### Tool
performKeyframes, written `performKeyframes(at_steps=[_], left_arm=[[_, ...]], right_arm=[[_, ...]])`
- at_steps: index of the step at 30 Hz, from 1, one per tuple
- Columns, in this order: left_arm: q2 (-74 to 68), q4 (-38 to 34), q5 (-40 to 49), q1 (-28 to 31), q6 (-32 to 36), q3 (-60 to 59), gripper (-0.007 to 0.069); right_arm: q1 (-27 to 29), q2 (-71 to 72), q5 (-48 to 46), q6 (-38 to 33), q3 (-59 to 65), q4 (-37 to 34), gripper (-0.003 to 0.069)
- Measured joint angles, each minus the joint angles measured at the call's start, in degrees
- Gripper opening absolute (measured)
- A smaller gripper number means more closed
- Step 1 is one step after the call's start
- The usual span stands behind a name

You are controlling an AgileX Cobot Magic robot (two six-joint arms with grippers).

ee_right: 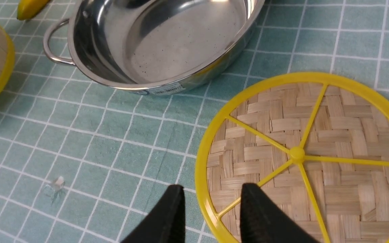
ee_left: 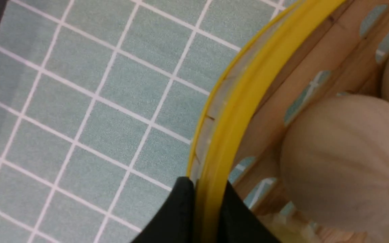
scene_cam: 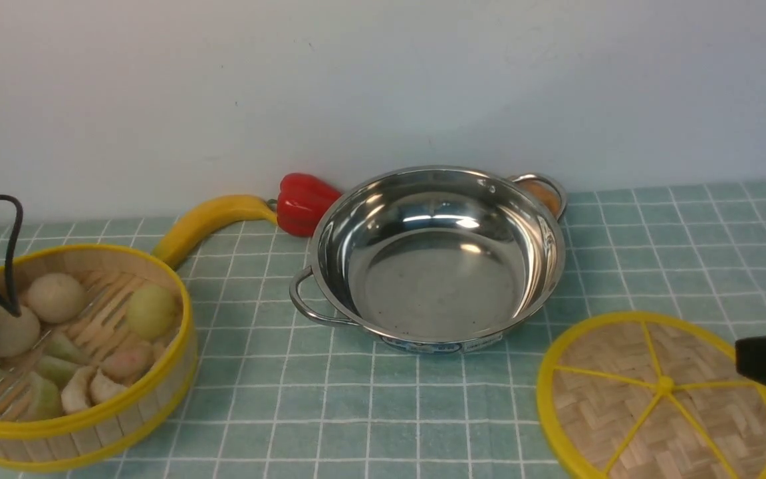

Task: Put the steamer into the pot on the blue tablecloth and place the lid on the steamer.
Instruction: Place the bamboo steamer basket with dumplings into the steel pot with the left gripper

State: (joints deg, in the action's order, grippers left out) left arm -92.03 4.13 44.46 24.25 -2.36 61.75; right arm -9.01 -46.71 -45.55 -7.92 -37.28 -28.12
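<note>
We are near the start, as we judge it: neither half of the job is done. The steamer (scene_cam: 110, 416) is held just above the blue tablecloth (scene_cam: 330, 426) at the robot's left, its buns and dumplings inside, well apart from the pot (scene_cam: 436, 279). The pot stands upright and bare inside, between the steamer and the lid (scene_cam: 612, 426), with the red pepper (scene_cam: 304, 205) beside its rim and the banana (scene_cam: 207, 223) behind the steamer.

What we do have is a hold — the left gripper (ee_left: 211, 202) is closed on the steamer's yellow rim, one finger on either side of the wall. The right gripper (ee_right: 211, 202) stands apart-fingered near the lid's edge, with nothing between its fingertips, and the lid lies flat on the cloth.

So all the placing is left to us: the steamer has to be carried across and lowered into the pot, and then the lid set on top. We expect the one-sided hold to let the basket tip — its loose food could slide — so a level, slow carry seems wise.
</note>
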Motion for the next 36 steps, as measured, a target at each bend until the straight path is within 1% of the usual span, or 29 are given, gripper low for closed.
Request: performKeyframes(at_steps=[2,3,5,6,7,8,11,12,14,15,17,19,22,23,24,30,36], left_arm=[[0.0,0.38,3.29,-0.05,0.38,3.19,0.0043],[0.0,0.43,3.54,-0.04,0.43,3.48,0.0043],[0.0,0.22,6.89,-1.14,1.56,8.33,0.0043],[0.0,0.14,7.08,-1.14,1.69,8.33,0.0043],[0.0,-0.83,8.67,-2.99,3.55,11.72,0.0043],[0.0,-1.12,8.95,-3.25,3.76,12.1,0.0043],[-0.4,-4.13,10.17,-8.34,6.28,17.25,0.0043],[-1.24,-6.35,10.47,-12.04,6.61,20.18,0.0043],[-2.78,-8.78,10.74,-16.35,6.52,23.41,0.0043],[-4.44,-9.68,10.87,-19.7,6.34,25.91,0.0043],[-6.77,-10.34,11.06,-23.0,5.81,28.39,0.0043],[-10.57,-10.55,11.24,-27.65,4.86,32.48,0.0043],[-15.76,-10.55,11.25,-32.52,3.73,37.65,0.0043],[-16.13,-10.55,11.25,-33.14,3.55,38.38,0.0043],[-19.38,-10.55,11.29,-35.29,3.16,41.22,0.0043],[-27.66,-10.61,11.46,-40.12,2.36,49.18,0.0043],[-34.18,-9.65,11.21,-41.68,1.19,52.62,0.0043]], right_arm=[[0.0,0.0,-0.13,0.0,0.0,0.0,0.0249],[0.0,0.0,-0.12,0.0,0.0,0.0,0.0249],[0.0,0.0,-0.7,0.0,0.0,0.0,0.0249],[0.0,0.0,-0.79,0.0,0.0,0.0,0.0249],[0.0,0.0,-1.17,0.0,0.0,0.0,0.0249],[0.0,0.0,-1.3,0.0,0.0,0.0,0.0249],[0.0,0.0,-1.74,0.0,0.0,0.0,0.0249],[0.0,0.0,-1.96,0.0,0.0,0.0,0.0249],[0.0,0.0,-2.36,0.0,0.0,0.0,0.0249],[0.0,0.0,-2.56,0.0,0.0,0.0,0.0249],[0.0,0.0,-2.67,0.0,0.0,0.0,0.0249],[0.0,0.0,-2.73,0.0,0.0,0.0,0.0249],[0.0,0.0,-2.79,0.0,0.0,0.0,0.0249],[0.0,0.0,-2.79,0.0,0.0,0.0,0.0249],[0.0,0.0,-2.89,0.0,0.0,0.0,0.0249],[0.0,0.0,-3.85,0.0,0.0,0.0,0.0249],[0.0,0.0,-4.24,0.0,0.0,0.0,0.0249]])
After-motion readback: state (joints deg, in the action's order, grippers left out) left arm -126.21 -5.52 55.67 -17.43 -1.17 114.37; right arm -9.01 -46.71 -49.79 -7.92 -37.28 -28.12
